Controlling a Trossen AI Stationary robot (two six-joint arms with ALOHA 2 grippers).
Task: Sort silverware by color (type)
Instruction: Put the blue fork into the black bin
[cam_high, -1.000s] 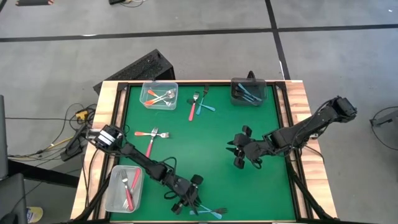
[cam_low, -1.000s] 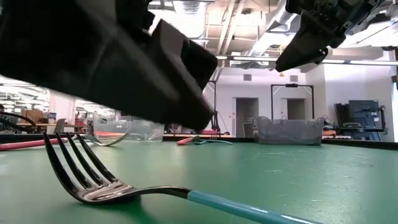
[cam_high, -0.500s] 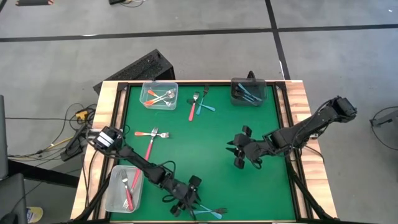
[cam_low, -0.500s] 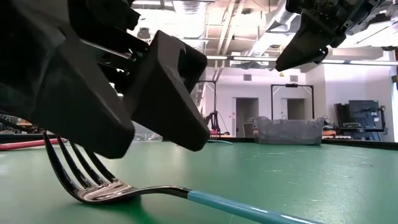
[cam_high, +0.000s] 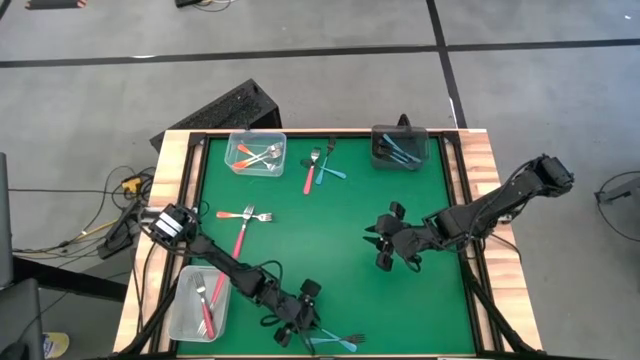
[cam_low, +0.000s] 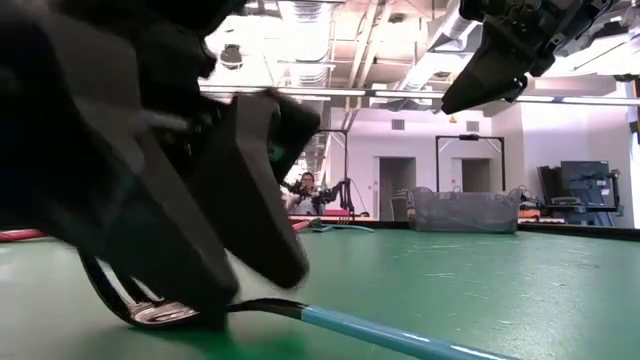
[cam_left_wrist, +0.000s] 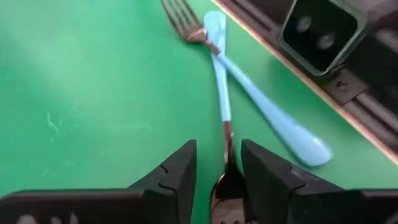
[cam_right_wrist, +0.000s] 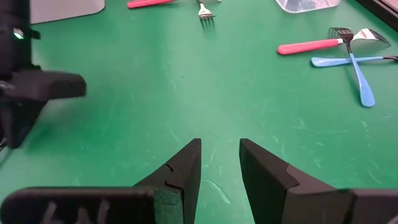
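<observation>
Straddling the neck of a blue-handled fork (cam_left_wrist: 219, 87) crossed over another (cam_left_wrist: 267, 106) at the table's (cam_high: 300, 235) near edge, the left gripper (cam_left_wrist: 219, 177), fingers parted, addresses a light, stiff, slippery utensil best pinched at the handle; the right gripper (cam_high: 385, 245) waits open mid-table.

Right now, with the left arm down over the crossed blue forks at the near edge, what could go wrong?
1. The left gripper straddles one light blue fork that crosses a second blue fork; closing may drag or lift both.
2. The pair lies close to the table's near rail, so a nudge might push a fork against it.
3. The jaws sit at the fork's neck, near the tines, so it may tilt when lifted.
</observation>
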